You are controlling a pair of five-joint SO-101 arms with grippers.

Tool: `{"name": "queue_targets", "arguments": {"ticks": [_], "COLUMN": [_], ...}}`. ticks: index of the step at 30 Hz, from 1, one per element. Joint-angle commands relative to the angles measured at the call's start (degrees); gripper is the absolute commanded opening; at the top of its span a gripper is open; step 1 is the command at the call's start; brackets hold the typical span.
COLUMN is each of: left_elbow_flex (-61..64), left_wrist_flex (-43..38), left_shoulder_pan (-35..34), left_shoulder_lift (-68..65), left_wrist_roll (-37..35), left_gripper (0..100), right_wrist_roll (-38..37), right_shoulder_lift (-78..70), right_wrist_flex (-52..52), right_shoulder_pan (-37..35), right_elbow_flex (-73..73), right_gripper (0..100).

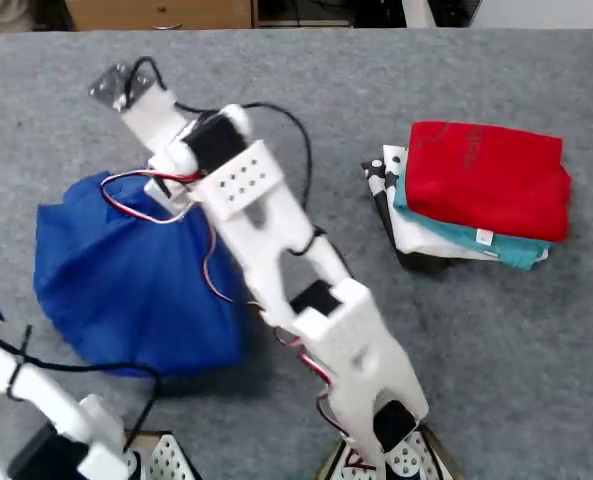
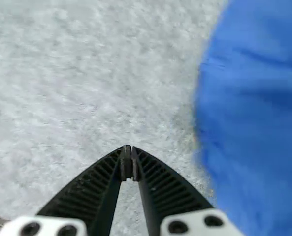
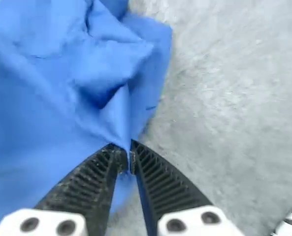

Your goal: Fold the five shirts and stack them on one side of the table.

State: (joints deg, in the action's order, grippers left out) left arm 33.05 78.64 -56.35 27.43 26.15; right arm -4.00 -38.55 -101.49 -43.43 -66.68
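Note:
A rumpled blue shirt (image 1: 126, 280) lies on the grey table (image 1: 476, 350) at the left. My right arm (image 1: 276, 230) stretches from the front edge to the shirt's far edge. My right gripper (image 3: 125, 157) is shut on a fold of the blue shirt (image 3: 52, 98), with cloth pinched at the tips. My left gripper (image 2: 127, 164) is shut with nothing in it, low over bare table beside the blue shirt (image 2: 254, 113). At the right is a stack of folded shirts: a red shirt (image 1: 486, 175) on top, then a teal one (image 1: 466, 235) and a white one (image 1: 421, 235).
A black-and-white garment (image 1: 378, 185) sticks out at the stack's left side. My left arm (image 1: 36, 420) sits at the front left corner with a black cable trailing over the table. Both arm bases stand at the front edge.

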Motion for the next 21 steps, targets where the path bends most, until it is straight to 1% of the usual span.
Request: {"name": "queue_targets", "arguments": {"ticks": [1,3,6,9,11,13,16,18,21], "left_elbow_flex": [-9.23,-12.31,-17.32,-22.42,-26.11,-29.19,-32.88,-35.34,-39.65], "left_wrist_flex": [4.40,7.03,11.60,16.18,19.96,22.15,22.15,22.15,21.98], "left_shoulder_pan": [-1.67,-1.41,-0.62,0.70,3.08,7.12,14.59,20.66,29.45], "left_shoulder_lift": [-2.77,-5.32,-9.63,-13.85,-16.48,-19.03,-21.85,-23.60,-28.18], "left_wrist_roll": [-0.35,-0.53,-0.70,-0.79,-0.88,-2.02,-7.82,-11.34,-16.79], "left_gripper": [2,2,2,2,2,2,2,2,2], "right_wrist_roll": [-3.08,-5.80,-7.82,-9.58,-10.64,-11.69,-12.04,-11.60,-10.37], "right_shoulder_lift": [14.02,20.26,28.97,36.09,39.69,42.33,43.65,43.03,42.59], "right_wrist_flex": [-0.97,-0.97,-0.44,4.66,12.13,21.10,36.40,49.14,65.67], "right_shoulder_pan": [1.89,2.07,3.74,7.60,10.51,12.79,13.32,13.32,13.58], "right_elbow_flex": [9.71,19.30,34.51,49.54,59.74,69.41,82.77,90.86,99.03], "right_gripper": [0.2,0.2,0.2,0.2,0.2,0.2,0.2,0.2,0.2]}}
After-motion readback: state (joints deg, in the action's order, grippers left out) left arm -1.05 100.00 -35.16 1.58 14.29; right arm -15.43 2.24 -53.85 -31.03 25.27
